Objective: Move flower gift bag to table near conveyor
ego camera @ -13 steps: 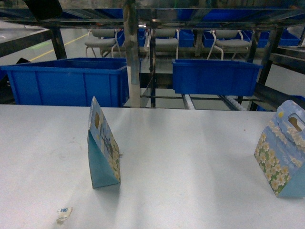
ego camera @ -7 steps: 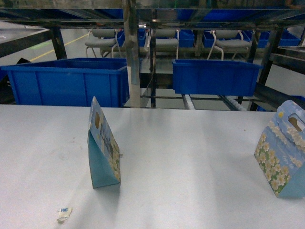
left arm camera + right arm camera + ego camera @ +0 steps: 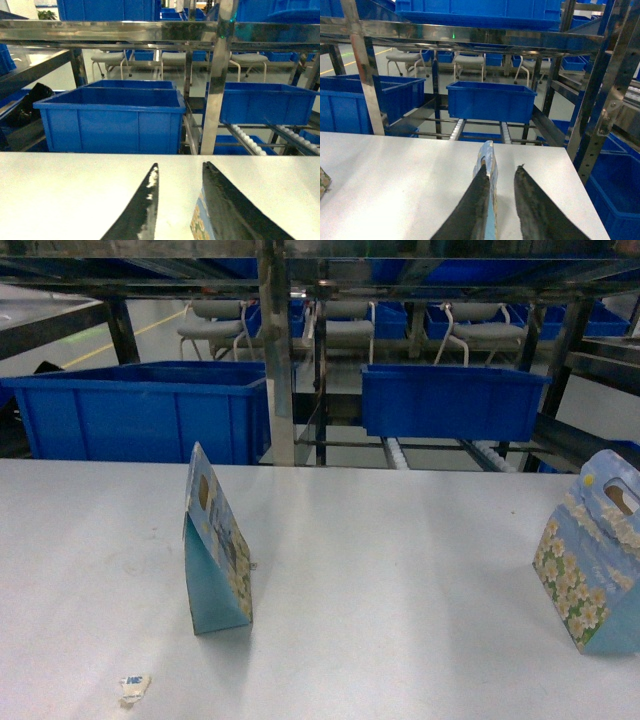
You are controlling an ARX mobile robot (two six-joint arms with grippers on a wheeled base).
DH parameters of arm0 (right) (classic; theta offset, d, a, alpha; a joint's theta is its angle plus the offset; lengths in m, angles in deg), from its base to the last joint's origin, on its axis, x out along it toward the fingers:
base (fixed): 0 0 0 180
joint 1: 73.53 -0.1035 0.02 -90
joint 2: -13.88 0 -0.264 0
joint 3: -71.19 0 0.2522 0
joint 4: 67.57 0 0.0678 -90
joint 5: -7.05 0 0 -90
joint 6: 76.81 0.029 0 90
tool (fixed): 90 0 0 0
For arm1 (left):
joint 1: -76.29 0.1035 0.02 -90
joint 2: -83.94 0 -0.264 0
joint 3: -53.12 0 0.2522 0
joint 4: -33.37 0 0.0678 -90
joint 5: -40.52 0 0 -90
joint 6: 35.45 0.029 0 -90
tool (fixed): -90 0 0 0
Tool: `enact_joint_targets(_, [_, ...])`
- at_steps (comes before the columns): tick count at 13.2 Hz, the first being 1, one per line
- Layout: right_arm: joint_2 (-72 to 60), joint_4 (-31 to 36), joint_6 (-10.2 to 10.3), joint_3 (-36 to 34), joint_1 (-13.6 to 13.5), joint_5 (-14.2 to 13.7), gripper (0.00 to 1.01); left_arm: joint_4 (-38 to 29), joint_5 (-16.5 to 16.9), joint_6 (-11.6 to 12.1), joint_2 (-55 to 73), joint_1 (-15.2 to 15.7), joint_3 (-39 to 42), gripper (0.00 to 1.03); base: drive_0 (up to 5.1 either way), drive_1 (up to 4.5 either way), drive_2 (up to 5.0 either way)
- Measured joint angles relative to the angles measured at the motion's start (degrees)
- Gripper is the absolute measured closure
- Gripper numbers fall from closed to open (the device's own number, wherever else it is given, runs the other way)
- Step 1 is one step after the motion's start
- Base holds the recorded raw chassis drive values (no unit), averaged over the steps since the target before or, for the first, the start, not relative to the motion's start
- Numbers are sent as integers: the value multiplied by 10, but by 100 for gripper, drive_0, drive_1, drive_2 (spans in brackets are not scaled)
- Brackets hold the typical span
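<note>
Standing upright on the white bench (image 3: pixel 400 570), both flower gift bags already sat close in front of the conveyor (image 3: pixel 480 452) w/ its roller lanes: left bag (image 3: pixel 215 550) nearer the big blue bin (image 3: pixel 140 420), right bag (image 3: pixel 595 555) off toward the bench's right edge. Judged approx. done; both bags already let go, arms backed off. Neither arm showed in head view. Left gripper (image 3: pixel 180 210) pointed at the conveyor, jaws parted, bag edge by one jaw, grip not evident. Right gripper (image 3: pixel 502 205) likewise aimed there, jaws narrowly apart, bag top beside the left jaw; not held.
</note>
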Motion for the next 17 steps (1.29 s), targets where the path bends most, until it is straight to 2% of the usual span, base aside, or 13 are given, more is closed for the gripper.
enact_joint_targets(1, [16, 5, 0, -13, 0, 0, 92, -4, 9, 0, -28, 5, 33, 88, 0, 0, 0])
enact_joint_targets(2, [31, 3, 1, -30, 0, 0, 99, -6, 13, -1, -60, 12, 59, 101, 0, 0, 0])
enact_joint_targets(3, [40, 1, 1, -42, 0, 0, 99, -2, 45, 1, -87, 38, 83, 101, 0, 0, 0])
enact_joint_targets(4, [56, -2, 1, -51, 0, 0, 99, 6, 49, 0, -108, 53, 102, 101, 0, 0, 0])
enact_joint_targets(10, [117, -28, 2, -83, 0, 0, 99, 83, 54, 0, -254, 52, 171, 101, 0, 0, 0])
enact_joint_targets(11, [132, -49, 2, -85, 0, 0, 99, 101, 54, 0, -281, 52, 179, 101, 0, 0, 0])
enact_joint_targets(12, [201, -111, 2, -102, 0, 0, 99, 72, 54, 1, -289, 52, 196, 101, 0, 0, 0])
enact_joint_targets(17, [225, -115, 2, -102, 0, 0, 99, 198, 54, 0, -414, 52, 201, 101, 0, 0, 0])
